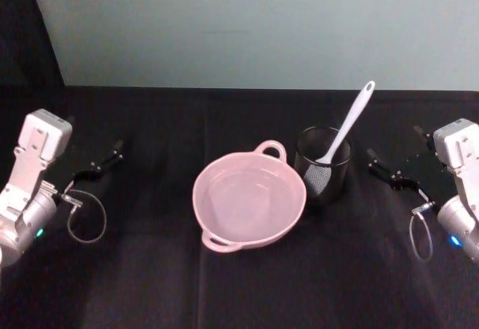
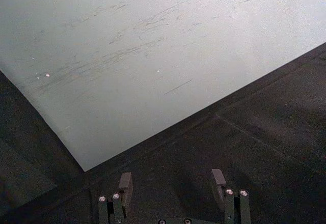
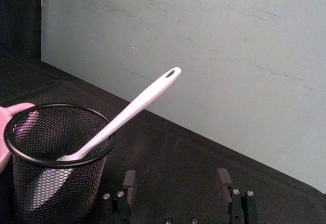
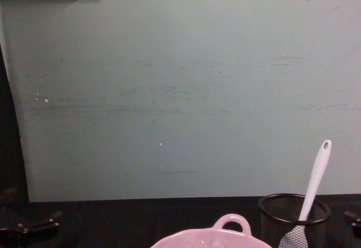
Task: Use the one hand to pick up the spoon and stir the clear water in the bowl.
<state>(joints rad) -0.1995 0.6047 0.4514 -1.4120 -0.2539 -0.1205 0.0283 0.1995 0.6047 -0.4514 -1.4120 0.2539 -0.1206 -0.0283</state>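
Your spoon [image 1: 346,127] stands tilted in the black mesh cup [image 1: 323,166], just right of the pink bowl [image 1: 249,202] mid-worktop [image 1: 150,284]. The right end effector [image 1: 379,167] hovers open and empty, right of the cup. The left end effector [image 1: 105,159] sits open, far left.

The head camera looks down on the black table [image 1: 150,284]; the chest camera, set low, faces the pale green wall [image 4: 180,90]. Both share the pale pink glossy bowl [image 1: 213,187] and, at its 3 o'clock, the black wire-mesh cup [image 1: 340,172], close before the right wrist camera.
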